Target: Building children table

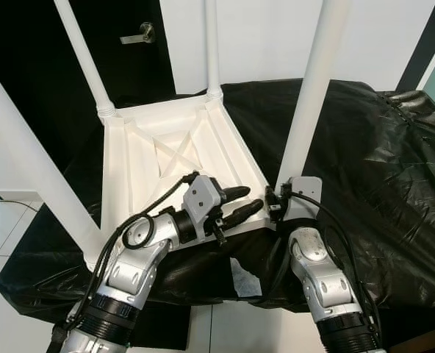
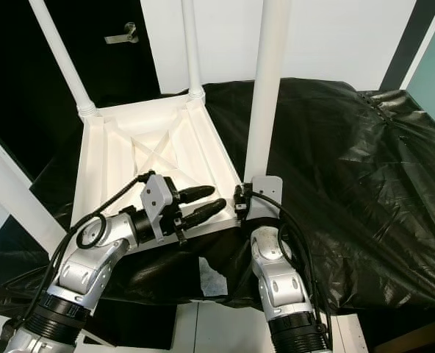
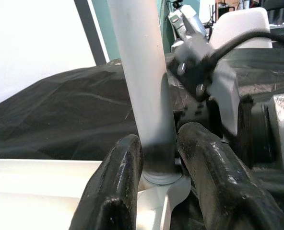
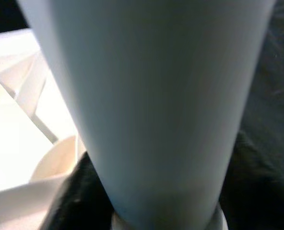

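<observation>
Standing upside down on a black plastic sheet (image 1: 379,147), the white children's table (image 1: 166,158) shows all four legs up in their corner sockets, so I judge the build nearly done, with perhaps only a last tightening of the near right leg (image 1: 309,95) left, and then turning the table over onto its feet. The far legs (image 1: 85,62) rise at the back corners toward a dark door with a lever handle (image 1: 139,34), and the near left leg (image 1: 26,158) slants up past my left arm. My left gripper (image 1: 241,201) reaches across the near edge of the underside toward the near right corner; its two black fingers (image 3: 114,187) sit parted over the underside, just short of that leg, and do not touch it. My right gripper (image 1: 276,200) is pressed up against the same leg from the near side, low by the socket; its wrist camera sees little beyond the white shaft, and I cannot tell how far its fingers are spread or whether they grip.
</observation>
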